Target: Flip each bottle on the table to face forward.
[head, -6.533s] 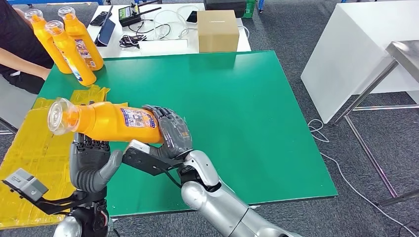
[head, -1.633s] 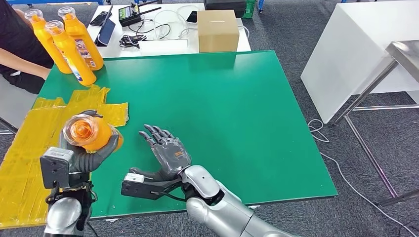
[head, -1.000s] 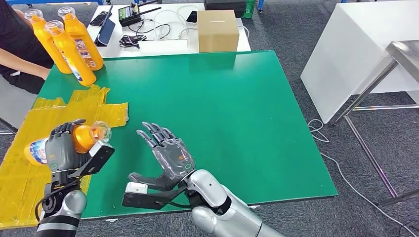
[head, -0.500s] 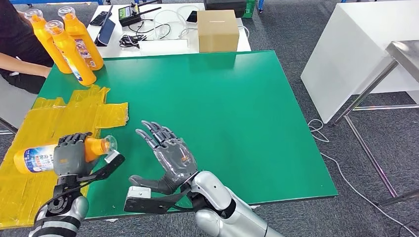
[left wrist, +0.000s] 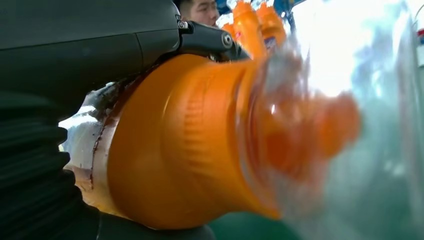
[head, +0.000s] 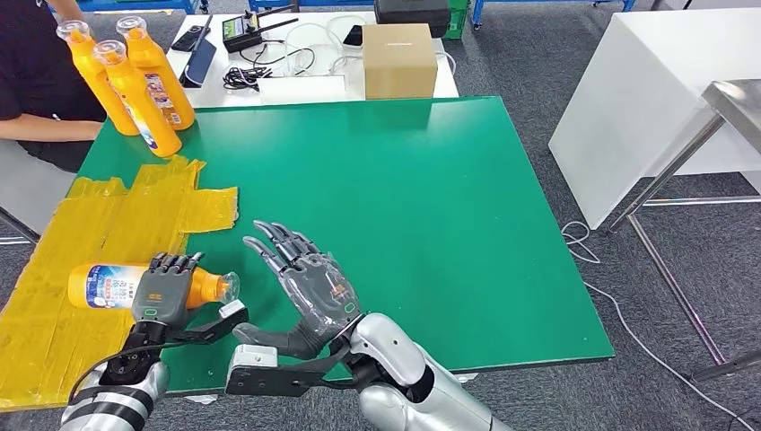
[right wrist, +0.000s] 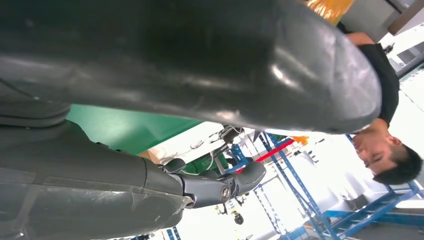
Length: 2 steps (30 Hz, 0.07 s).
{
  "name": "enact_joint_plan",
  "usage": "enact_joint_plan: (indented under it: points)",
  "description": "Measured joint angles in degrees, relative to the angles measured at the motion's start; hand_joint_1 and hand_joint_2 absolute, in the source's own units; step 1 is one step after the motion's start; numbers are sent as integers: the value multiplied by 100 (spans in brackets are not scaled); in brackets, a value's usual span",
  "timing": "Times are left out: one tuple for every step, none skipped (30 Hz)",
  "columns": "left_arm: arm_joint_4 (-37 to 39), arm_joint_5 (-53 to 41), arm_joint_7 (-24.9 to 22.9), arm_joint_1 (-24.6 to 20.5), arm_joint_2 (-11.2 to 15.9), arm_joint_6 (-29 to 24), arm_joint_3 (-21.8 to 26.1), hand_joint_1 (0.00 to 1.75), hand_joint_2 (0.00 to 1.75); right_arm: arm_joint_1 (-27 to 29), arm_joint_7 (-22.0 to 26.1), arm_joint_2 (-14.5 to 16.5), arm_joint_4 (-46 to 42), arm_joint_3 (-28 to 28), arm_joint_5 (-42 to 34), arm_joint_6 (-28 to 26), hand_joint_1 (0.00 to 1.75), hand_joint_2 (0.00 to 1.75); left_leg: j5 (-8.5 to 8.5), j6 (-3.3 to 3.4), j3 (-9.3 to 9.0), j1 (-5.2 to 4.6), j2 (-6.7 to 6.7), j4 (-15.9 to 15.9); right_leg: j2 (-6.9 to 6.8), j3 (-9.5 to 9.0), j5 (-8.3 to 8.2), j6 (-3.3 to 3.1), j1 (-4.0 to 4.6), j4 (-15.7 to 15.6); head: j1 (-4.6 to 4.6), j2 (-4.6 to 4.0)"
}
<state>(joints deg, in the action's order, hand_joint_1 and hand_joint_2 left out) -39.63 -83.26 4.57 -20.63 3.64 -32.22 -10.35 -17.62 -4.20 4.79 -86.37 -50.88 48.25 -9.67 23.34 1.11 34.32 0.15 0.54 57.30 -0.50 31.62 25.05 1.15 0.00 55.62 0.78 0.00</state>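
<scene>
My left hand (head: 166,292) grips an orange bottle (head: 108,285) lying on its side over the yellow sheet (head: 54,314), its clear cap (head: 229,287) pointing right. The left wrist view shows the bottle's orange shoulder (left wrist: 180,145) close up against my palm. Just right of the cap my right hand (head: 310,287) is held open above the green table (head: 431,197), palm turned toward the bottle and holding nothing. Three more orange bottles (head: 135,81) stand upright at the table's far left corner.
A person in a black top (head: 36,81) sits at the far left beside the standing bottles. Behind the green table a white table (head: 296,54) holds a cardboard box (head: 397,59), phones and cables. A white cabinet (head: 646,99) stands to the right.
My left hand has turned the bottle from cap-up to lying flat and lowered it to the yellow sheet. The right hand, which let go earlier, stays open beside it.
</scene>
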Motion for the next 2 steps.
enact_joint_plan:
  points:
    - [34,15,-28,-25,1,44,-23,0,0,3,3,0,-3,0,-3,5,0,0,1,-1,-9,0,1,-1,-1,2,1,-1,0,0,0,0]
    - [50,22,-40,-38,1,65,-36,0,0,5,4,0,-4,0,-4,7,0,0,1,-1,-15,0,2,-1,-2,5,2,-1,0,-1,0,0]
